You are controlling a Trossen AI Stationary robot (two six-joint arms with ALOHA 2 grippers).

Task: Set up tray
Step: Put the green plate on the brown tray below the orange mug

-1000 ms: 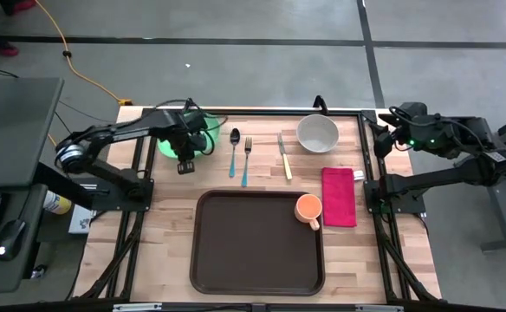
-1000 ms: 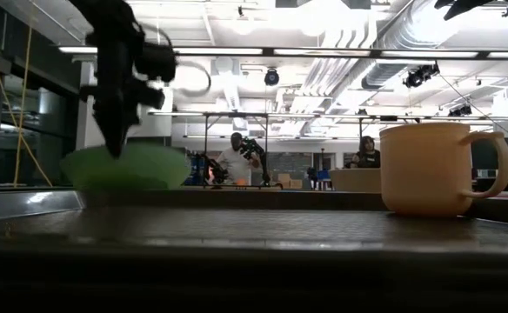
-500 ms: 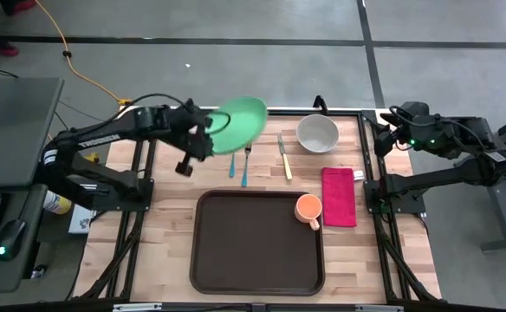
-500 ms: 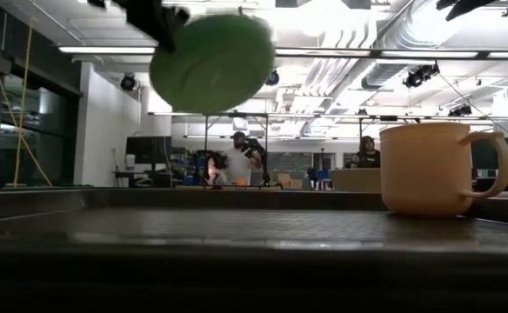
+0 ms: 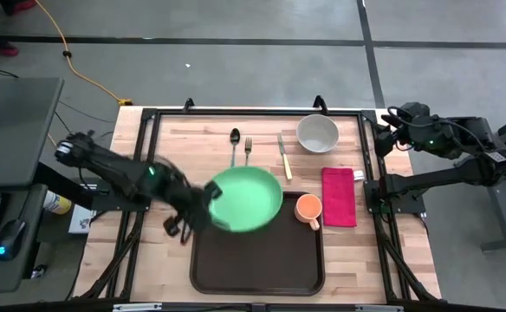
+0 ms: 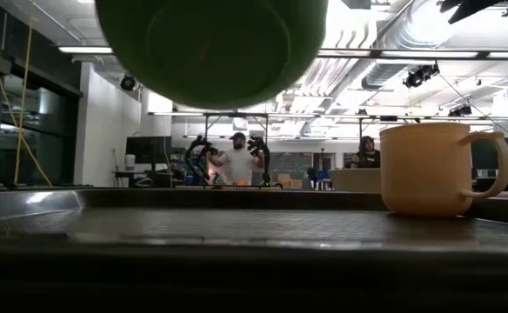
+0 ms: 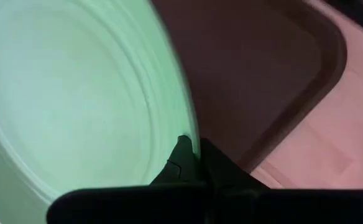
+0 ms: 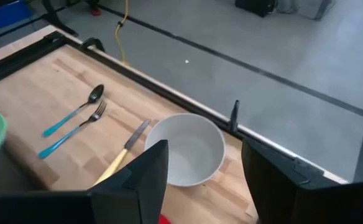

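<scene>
On the near half of the table, at 6 o'clock in the high view, the tray [image 5: 257, 251] is laid flat on the wood, long side across. Its far-right corner, at about 2 o'clock on the tray, is occupied by an orange mug [image 5: 308, 208], upright, handle seen on the right in the low view. Over the tray's far-left part a green plate [image 5: 246, 199] is held clear of the surface, tilted; in the low view only its underside [image 6: 210, 48] is seen, well above the tray floor. The plate's rim is pinched by the left gripper [image 5: 203, 208] at the plate's 9 o'clock edge, fingers [image 7: 183, 155] closed on the rim. Just right of the tray, at 3 o'clock, a red napkin [image 5: 339, 196] is laid flat. Beyond the tray, toward 12 o'clock, a spoon [image 5: 234, 149], a fork [image 5: 246, 158], a knife [image 5: 284, 156] and a white bowl [image 5: 317, 133] are set in a row. The right gripper [image 8: 203, 168] is parked at the table's far-right corner, at 2 o'clock, fingers spread, nothing between them.
</scene>
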